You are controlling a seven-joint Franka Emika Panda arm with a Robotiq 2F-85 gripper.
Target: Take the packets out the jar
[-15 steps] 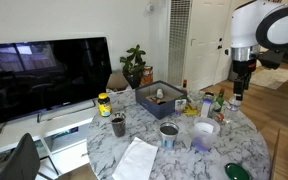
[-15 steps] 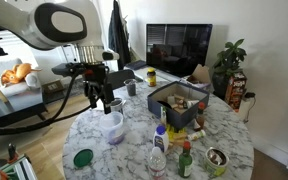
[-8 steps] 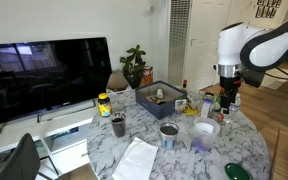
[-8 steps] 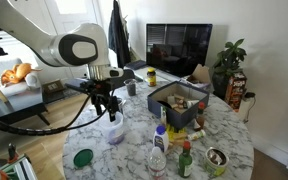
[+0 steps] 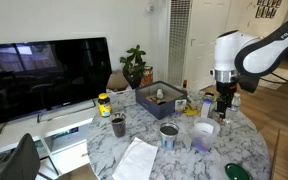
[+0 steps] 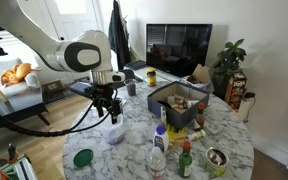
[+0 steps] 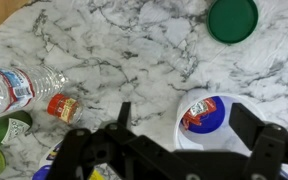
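Observation:
The jar (image 7: 212,132) is a white-rimmed, lavender-white cup with a blue bottom. It stands near the table's edge in both exterior views (image 5: 202,140) (image 6: 115,133). In the wrist view a red packet (image 7: 196,111) with pale marks lies inside it; I cannot tell if more lie under it. My gripper (image 7: 188,124) is open, hovering well above the jar and off to one side of it. It also shows in both exterior views (image 5: 224,111) (image 6: 112,114). It holds nothing.
A green lid (image 7: 232,18) lies beyond the jar. A clear water bottle (image 7: 19,88) and a green bottle with a red top (image 7: 62,107) stand close by. A grey tin (image 5: 168,133), a dark cup (image 5: 118,125) and a blue box of items (image 6: 179,100) are also on the marble table (image 6: 134,150).
The arm has swung in and come down from a higher position to well above the jar and off to one side of it. The jaws stay open. The jar and packets have not moved.

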